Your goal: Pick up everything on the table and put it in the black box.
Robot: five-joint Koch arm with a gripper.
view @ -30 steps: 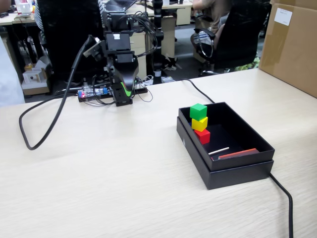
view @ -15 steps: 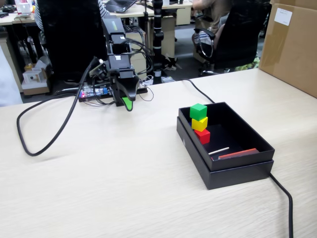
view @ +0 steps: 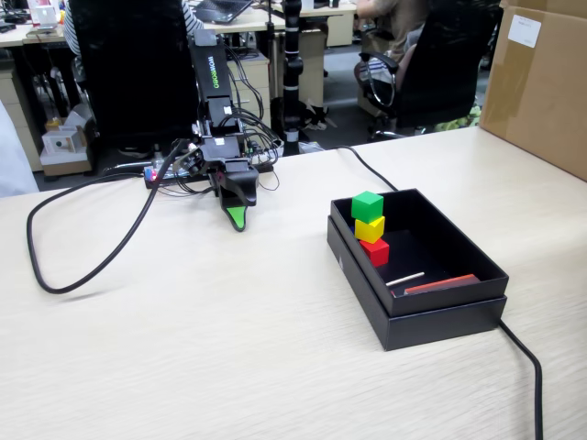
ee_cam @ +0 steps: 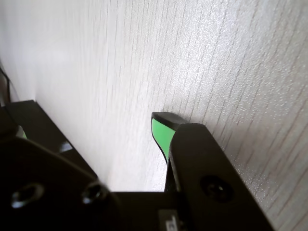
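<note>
Inside the black box (view: 440, 312), at the right of the fixed view, a green cube (view: 367, 204), a yellow cube (view: 370, 227) and a red cube (view: 375, 249) sit in a stack by the left inner wall. My gripper (view: 237, 216) hangs tip-down just above the table (view: 229, 321), well to the left of the box and behind it. In the wrist view the gripper (ee_cam: 91, 115) is open. Its green-padded finger (ee_cam: 161, 132) stands on the right and the other dark jaw on the left. Only bare table shows between them.
A thin white stick (view: 404, 279) and a red flat strip (view: 440, 284) lie in the box's near end. A thick black cable (view: 83, 270) loops on the table left of the arm, and another cable (view: 523, 357) runs past the box's right corner. A cardboard panel (view: 541, 82) stands far right.
The arm has unfolded forward and lowered, bringing the gripper from up by the base to just above the table. The black cable loop has shifted with it. The cubes have not moved.
</note>
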